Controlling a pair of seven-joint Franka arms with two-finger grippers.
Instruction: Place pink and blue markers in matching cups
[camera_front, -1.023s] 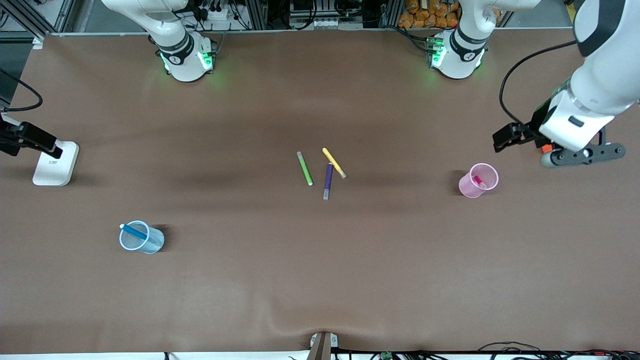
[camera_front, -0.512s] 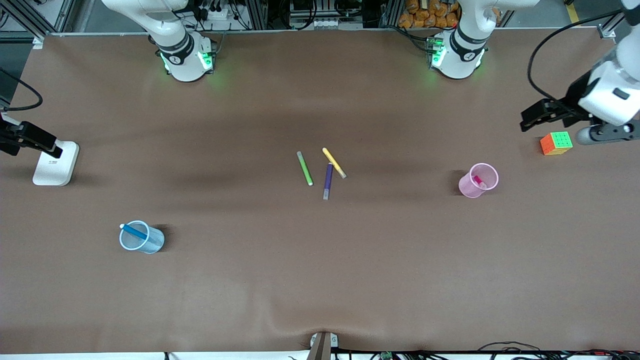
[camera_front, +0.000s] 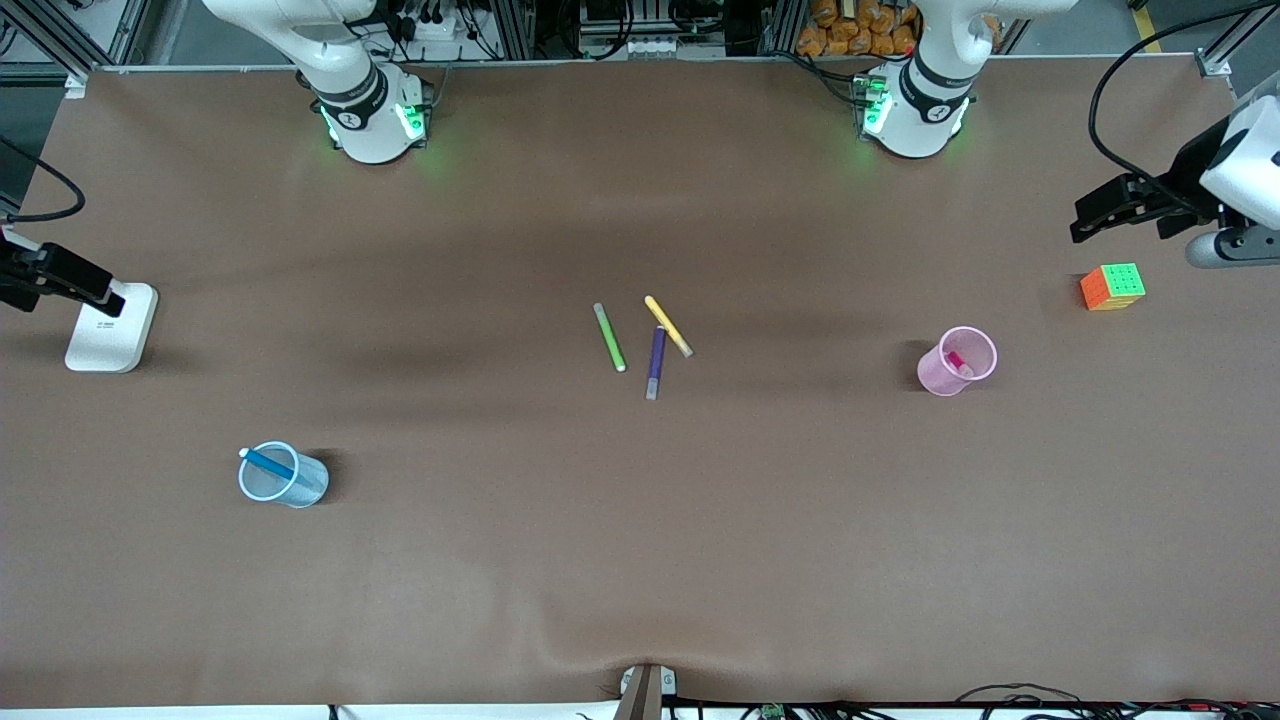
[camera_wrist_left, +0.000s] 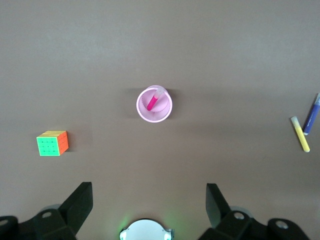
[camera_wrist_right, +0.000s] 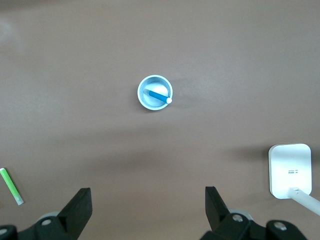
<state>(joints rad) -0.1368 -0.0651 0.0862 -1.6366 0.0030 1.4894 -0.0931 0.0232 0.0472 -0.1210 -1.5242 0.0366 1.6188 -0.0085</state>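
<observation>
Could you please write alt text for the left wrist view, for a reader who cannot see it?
A pink marker stands inside a pink cup on a brown table, seen from above between the left gripper's open fingers. A colourful puzzle cube sits beside the cup, and a yellow marker and purple marker lie at the edge.

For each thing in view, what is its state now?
pink marker: standing in the pink cup
blue marker: leaning in the blue cup
green marker, yellow marker, purple marker: lying on the table
left gripper: open, empty
right gripper: open, empty
</observation>
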